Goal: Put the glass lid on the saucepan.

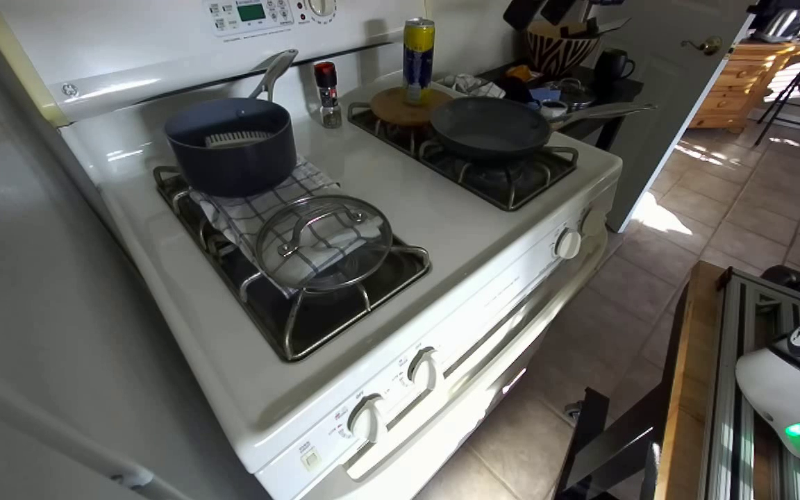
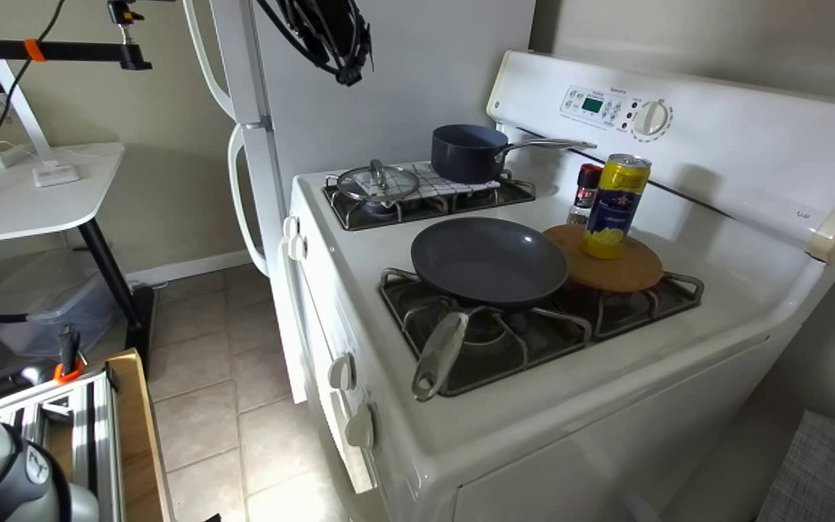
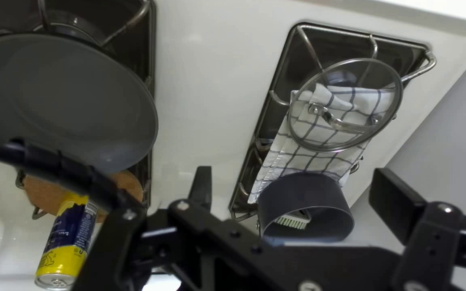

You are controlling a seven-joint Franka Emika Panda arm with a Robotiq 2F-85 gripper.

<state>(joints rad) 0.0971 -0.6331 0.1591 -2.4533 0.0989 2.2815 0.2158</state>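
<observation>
The glass lid (image 1: 327,244) is round and transparent with a metal rim and an arched metal handle on top. It lies handle up on a checked towel over the burner grate, in front of the saucepan (image 1: 233,156). Both exterior views show the lid (image 2: 388,190) and the saucepan (image 2: 464,161) apart. The saucepan stands upright and uncovered, with a brush inside. In the wrist view my gripper (image 3: 298,190) is open and empty, with its fingers wide apart. It is above the stove; the saucepan (image 3: 301,192) shows between the fingers and the lid (image 3: 344,107) beyond them.
A dark frying pan (image 2: 490,261) sits on the other grate, its handle sticking out. A yellow-blue can (image 2: 615,206) stands on a round wooden board (image 2: 638,272). A pepper grinder (image 1: 328,94) stands near the back panel. A grey fridge side (image 2: 396,80) borders the stove beside the saucepan.
</observation>
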